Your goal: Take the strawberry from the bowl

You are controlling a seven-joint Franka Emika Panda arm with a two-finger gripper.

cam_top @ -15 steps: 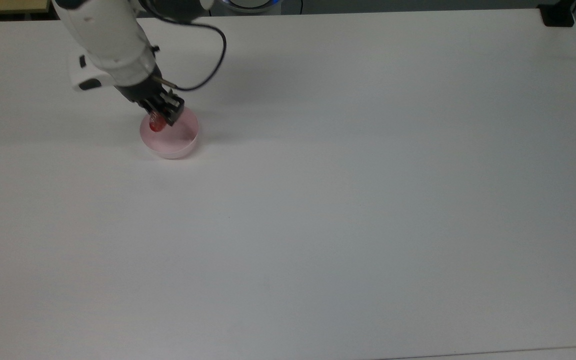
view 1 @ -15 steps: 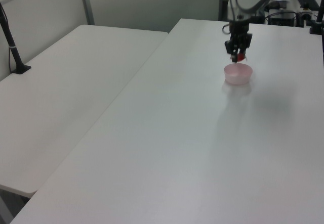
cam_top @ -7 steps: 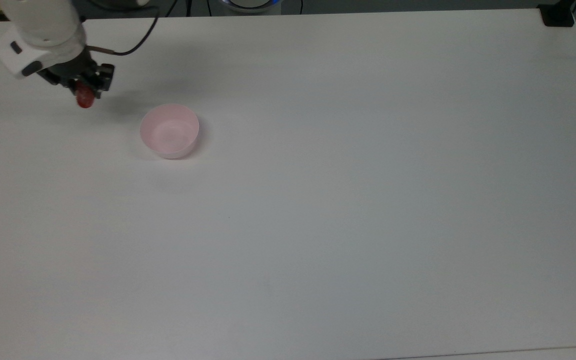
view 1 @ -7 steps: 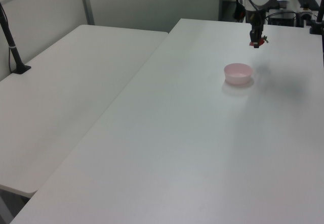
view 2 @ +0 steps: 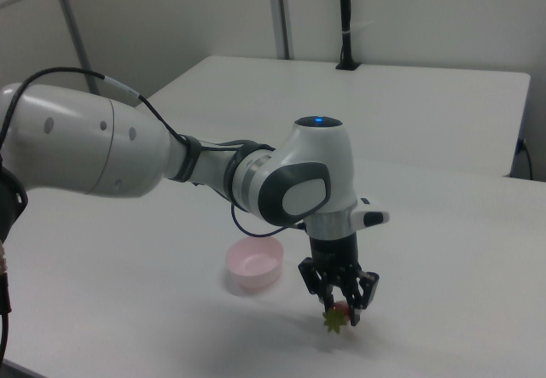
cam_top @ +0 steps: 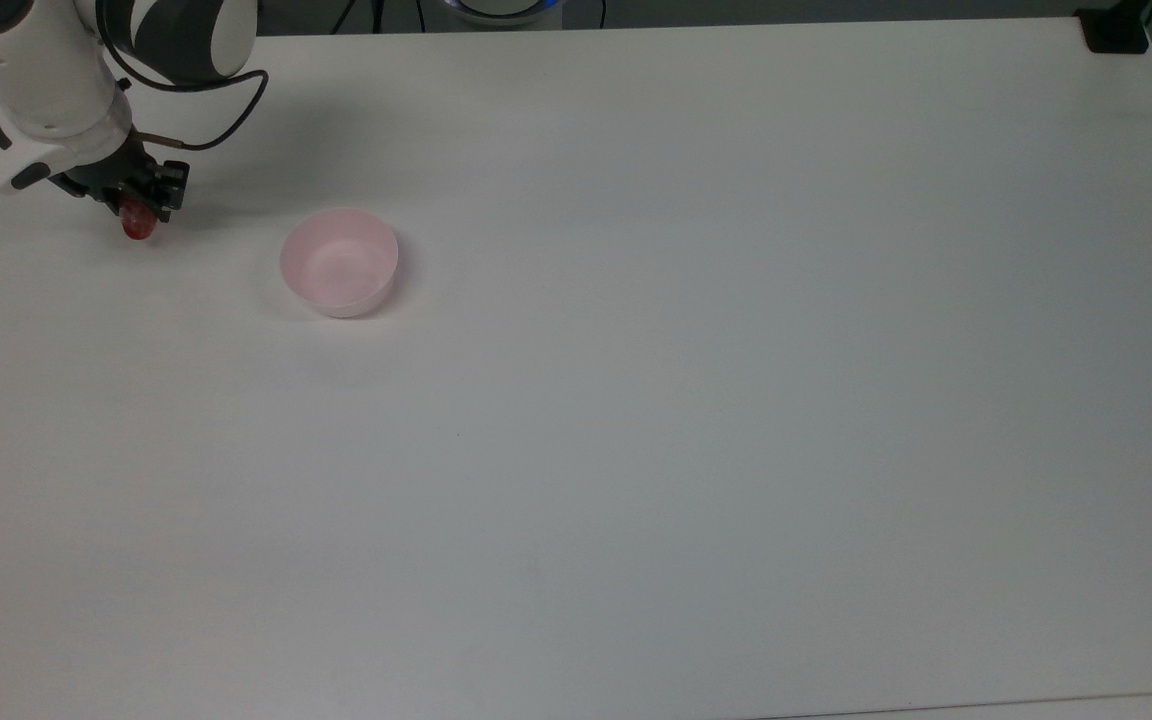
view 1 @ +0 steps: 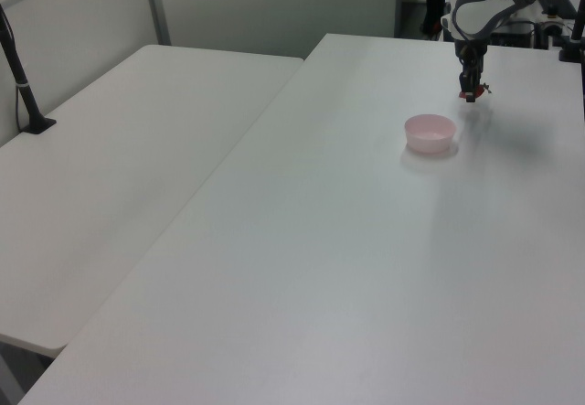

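White table [cam_top: 696,400] — fingers [view 2: 341,307] clamp the strawberry [view 2: 338,313] beside the bowl [cam_top: 339,262], unlabelled.

A wide white table [cam_top: 696,420] spans the room under even, soft light. In the left view a second white table [view 1: 119,176] butts against it on the left view's left, with a black pole [view 1: 20,76] on a small base near its far edge. Behind stand pale partition walls [view 2: 409,11] with grey metal posts [view 1: 155,5].

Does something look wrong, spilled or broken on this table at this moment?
Nothing stands out. The bowl stands upright and empty, and the end effector holds the strawberry away from the bowl.
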